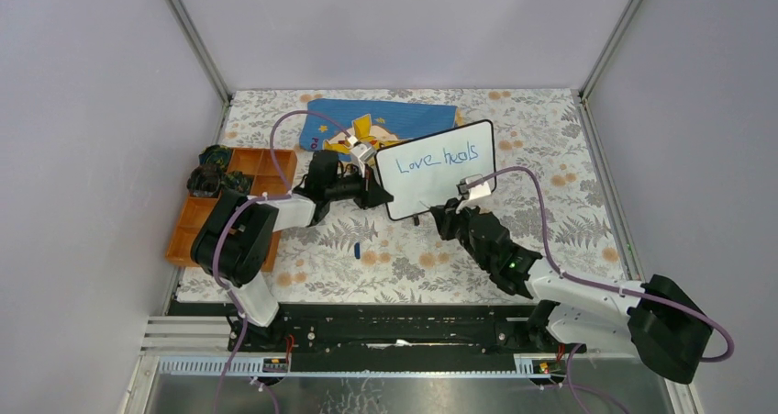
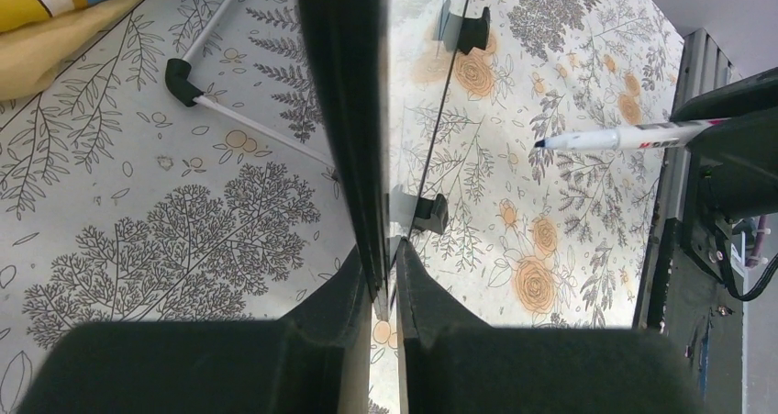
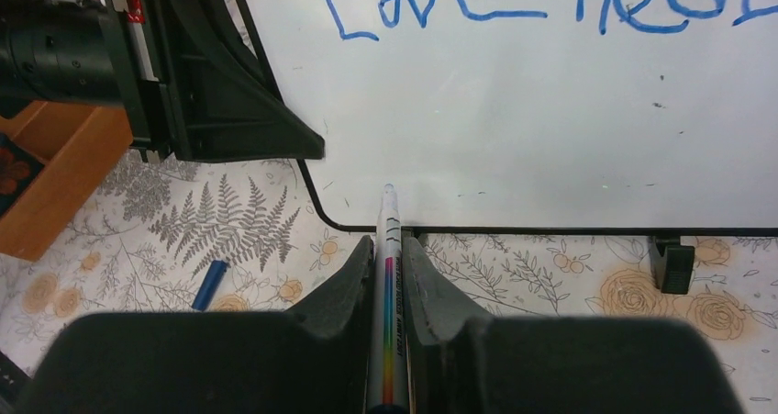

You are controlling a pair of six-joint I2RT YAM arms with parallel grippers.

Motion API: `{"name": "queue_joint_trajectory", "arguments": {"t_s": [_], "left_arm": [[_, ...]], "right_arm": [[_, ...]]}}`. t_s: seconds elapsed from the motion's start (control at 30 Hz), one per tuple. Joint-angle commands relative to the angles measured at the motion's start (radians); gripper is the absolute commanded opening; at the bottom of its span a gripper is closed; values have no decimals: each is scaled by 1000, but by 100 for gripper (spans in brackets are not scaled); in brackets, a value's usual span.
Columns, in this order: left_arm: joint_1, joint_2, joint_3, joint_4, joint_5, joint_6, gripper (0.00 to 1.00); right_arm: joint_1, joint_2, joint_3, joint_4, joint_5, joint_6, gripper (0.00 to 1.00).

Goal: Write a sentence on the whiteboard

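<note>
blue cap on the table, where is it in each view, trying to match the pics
Top external: the blue cap lies on the table, just left of the whiteboard and nearer the arms.
Left wrist: not in it.
Right wrist: lower left, below the whiteboard's rounded corner.
Shared landmark: the whiteboard, edge-on in the left wrist view, face-on in the right wrist view.

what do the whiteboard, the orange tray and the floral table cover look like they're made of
whiteboard: glossy coated panel, judging by the floral reflection in the left wrist view; thin black rim, probably plastic. orange tray: likely wood, varying orange-brown tone, thin dividers. table cover: printed cloth or vinyl, cannot tell which.
</note>
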Motion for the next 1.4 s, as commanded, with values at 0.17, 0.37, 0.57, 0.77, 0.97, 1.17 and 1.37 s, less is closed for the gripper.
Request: {"name": "queue_joint_trajectory", "arguments": {"t_s": [0.17,0.37,0.57,0.77,0.97,1.17,1.37], "left_arm": [[20,11,-69,-125,-105,70,20],[19,9,-85,-91,-104,59,23],[19,2,-98,-64,-99,56,23],[18,-6,-108,-53,-100,56,22],[10,-11,-113,-47,-104,59,22],[6,-13,-111,-51,-112,61,23],[1,-58,-115,-60,-133,78,33]], "right_arm": [[-5,15,60,72,-20,-36,0],[-4,26,65,76,-17,-42,0],[-5,52,85,88,-29,-54,0],[-3,67,96,94,-32,-60,0],[-3,77,94,92,-40,-65,0],[-2,127,103,97,-49,-65,0],[2,115,102,92,-29,-62,0]]}}
